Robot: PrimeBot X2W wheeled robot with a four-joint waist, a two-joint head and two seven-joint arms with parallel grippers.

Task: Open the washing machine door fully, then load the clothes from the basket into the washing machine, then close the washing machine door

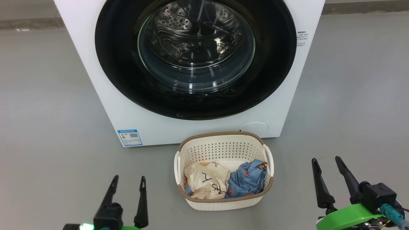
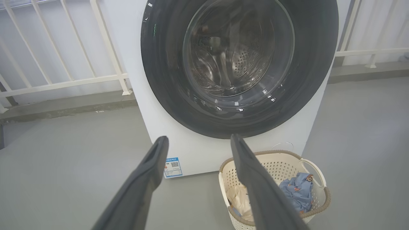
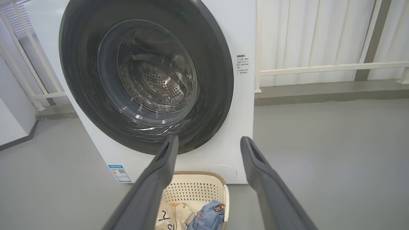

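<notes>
Head view has the washing machine [image 1: 153, 127] at 12 o'clock, its door [image 1: 195, 51] shut flat against the white front, the steel drum [image 1: 179, 22] showing through the glass. The basket [image 1: 220, 133] sits on the grey floor [image 1: 48, 111] at 6 o'clock of the door, just in front of the machine. The clothes [image 1: 223, 182] lie inside it, the cream garment at 9 o'clock and the blue one at 3 o'clock. The left gripper [image 1: 129, 177] at 7 o'clock and the right gripper [image 1: 325, 158] at 5 o'clock hover well apart from basket and door, both with fingers spread wide and empty. By my judgement the first step, opening the door, is not yet begun. The next move calls for one arm to reach the black rim and find a catch; which side opens I cannot tell, and the swing should clear the basket
</notes>
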